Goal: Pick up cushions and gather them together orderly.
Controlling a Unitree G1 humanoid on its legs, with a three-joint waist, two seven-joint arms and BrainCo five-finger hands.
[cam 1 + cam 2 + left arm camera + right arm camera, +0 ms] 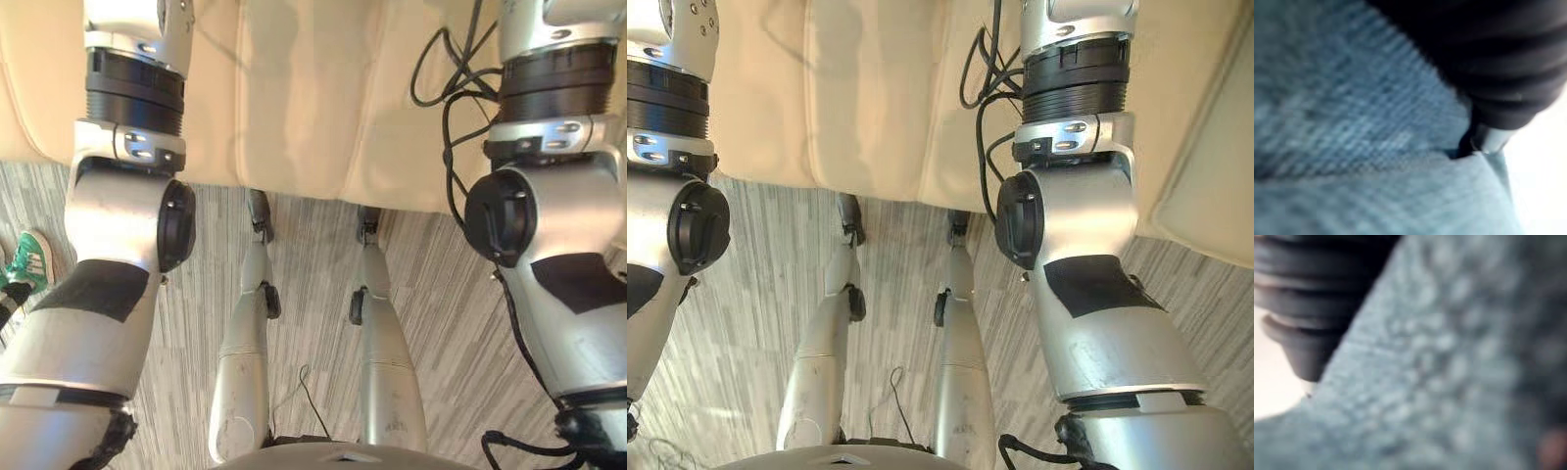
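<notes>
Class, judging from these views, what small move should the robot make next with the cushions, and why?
Probably lift both hands slightly: blue woven cushion fabric lies against the left hand, grey nubbly cushion fabric against the right hand, arms reaching over the cream sofa.

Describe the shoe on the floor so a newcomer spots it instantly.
Start at the cream sofa across the top of the left eye view and drop to the grey striped floor in front of it. At the floor's far left edge sits a sneaker, the one green and white thing there.
</notes>
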